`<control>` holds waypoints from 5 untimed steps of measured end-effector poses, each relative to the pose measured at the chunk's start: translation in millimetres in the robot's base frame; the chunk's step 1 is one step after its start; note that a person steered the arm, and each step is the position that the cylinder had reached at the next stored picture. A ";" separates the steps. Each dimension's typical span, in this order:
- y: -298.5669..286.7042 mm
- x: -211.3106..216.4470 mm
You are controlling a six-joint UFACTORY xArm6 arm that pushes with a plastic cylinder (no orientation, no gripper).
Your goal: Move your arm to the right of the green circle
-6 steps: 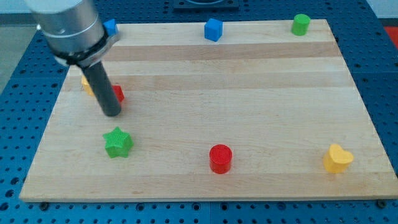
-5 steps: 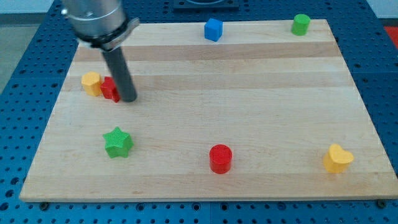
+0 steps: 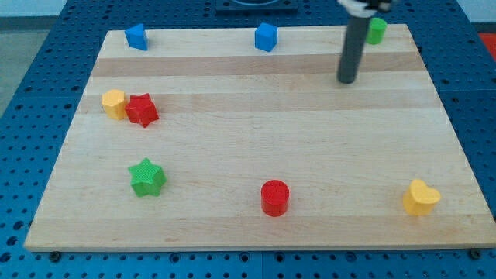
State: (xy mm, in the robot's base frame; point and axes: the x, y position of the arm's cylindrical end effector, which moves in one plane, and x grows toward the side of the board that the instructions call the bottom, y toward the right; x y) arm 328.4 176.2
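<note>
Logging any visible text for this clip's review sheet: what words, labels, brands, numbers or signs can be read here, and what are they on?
None: no text, label, brand, number or sign is readable anywhere in the camera view.
The wooden board is plain.
The blocks, such as the green circle and the red circle, carry no markings.
The dark rod ending in my tip, at the view's lower left of the green circle, is unmarked.

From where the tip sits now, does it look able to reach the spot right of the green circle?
Probably yes. My tip is below-left of the green circle, apart from it. No block lies between; it would likely pass below the circle, though little board remains at its right.
</note>
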 end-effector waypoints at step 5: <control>110.2 -137.2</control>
